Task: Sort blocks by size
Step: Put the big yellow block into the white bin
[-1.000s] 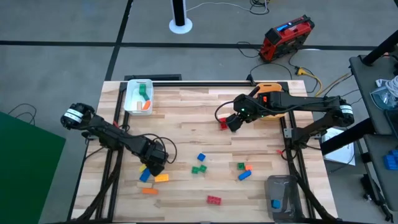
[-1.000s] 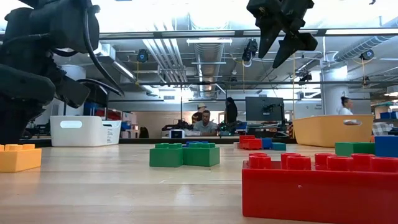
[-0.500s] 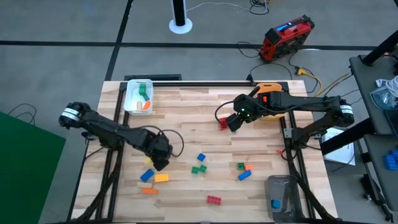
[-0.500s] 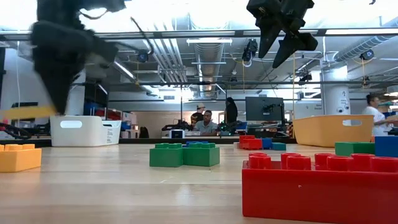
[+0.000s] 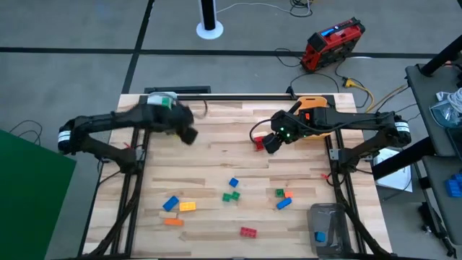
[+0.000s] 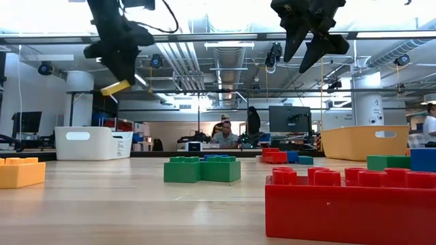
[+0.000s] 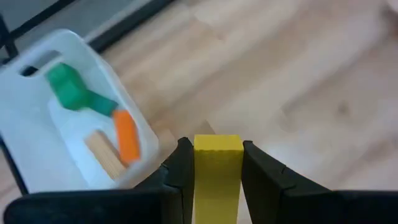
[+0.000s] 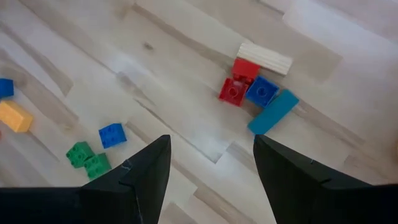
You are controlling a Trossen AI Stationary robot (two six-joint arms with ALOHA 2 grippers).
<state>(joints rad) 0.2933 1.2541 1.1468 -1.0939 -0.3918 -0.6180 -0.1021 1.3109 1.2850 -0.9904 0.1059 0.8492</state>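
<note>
The sorting is only partly done. The white bin [image 7: 134, 134] at the far left already holds a green, an orange and a beige block. The left gripper [image 7: 217, 163] hangs beside that bin, its fingers closed tight on a long yellow block [image 7: 217, 174], likely going in next. Many blocks are not sorted yet: a loose bunch [image 5: 232, 191] on the near part of the table and a small pile [image 8: 258, 93] by the right gripper [image 8: 211, 168], which hangs wide open, holding nothing. No writing can be read.
</note>
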